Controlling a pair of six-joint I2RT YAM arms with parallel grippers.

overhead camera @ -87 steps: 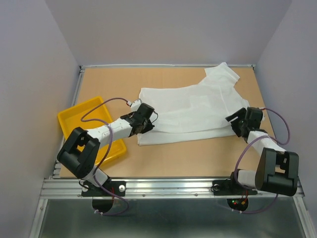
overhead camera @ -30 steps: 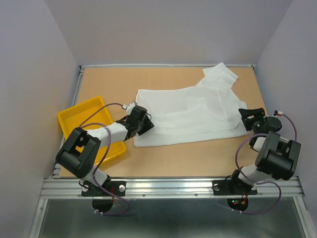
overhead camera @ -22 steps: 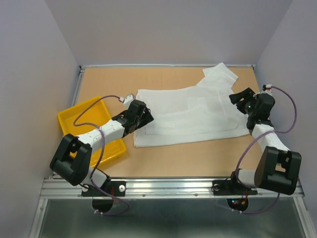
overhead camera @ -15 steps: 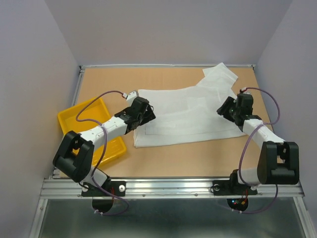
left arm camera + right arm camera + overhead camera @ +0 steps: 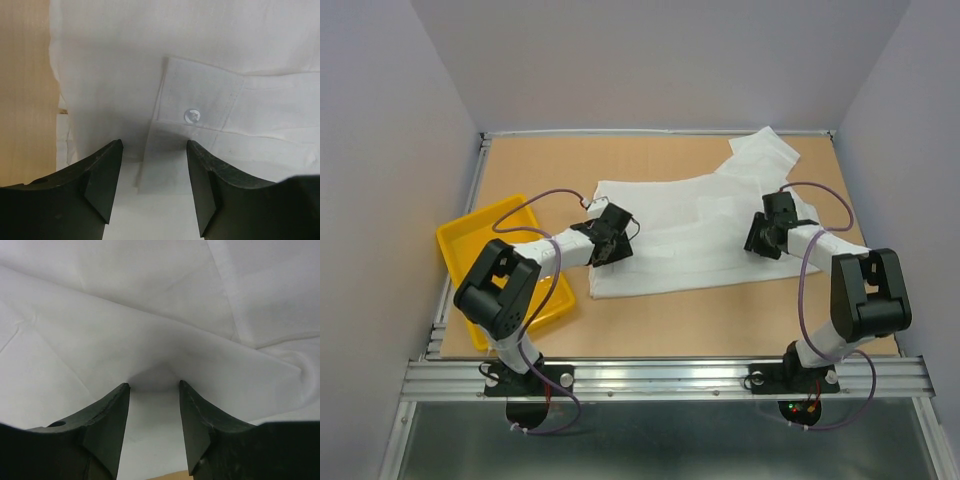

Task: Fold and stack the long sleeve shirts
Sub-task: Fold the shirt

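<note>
One white long sleeve shirt (image 5: 685,215) lies spread across the middle of the table, a sleeve or collar end reaching the far right corner. My left gripper (image 5: 611,247) sits low at the shirt's left end, open, its fingers straddling flat fabric (image 5: 125,60) just short of a buttoned cuff (image 5: 191,115). My right gripper (image 5: 761,238) rests on the shirt's right part, open, tips pressed into the cloth (image 5: 125,290), with a soft ridge of fabric bunched just ahead of them. Neither gripper (image 5: 155,150) (image 5: 152,387) holds any cloth.
A yellow tray (image 5: 475,240) stands at the left edge of the table, partly under my left arm. The bare wooden table (image 5: 700,320) shows in front of the shirt and beside the shirt's left hem (image 5: 25,100). Walls enclose the table on three sides.
My right gripper moved a little leftward over the shirt's right part. The left gripper shifted a little along the shirt's left end. The shirt's near hem has hardly moved.
</note>
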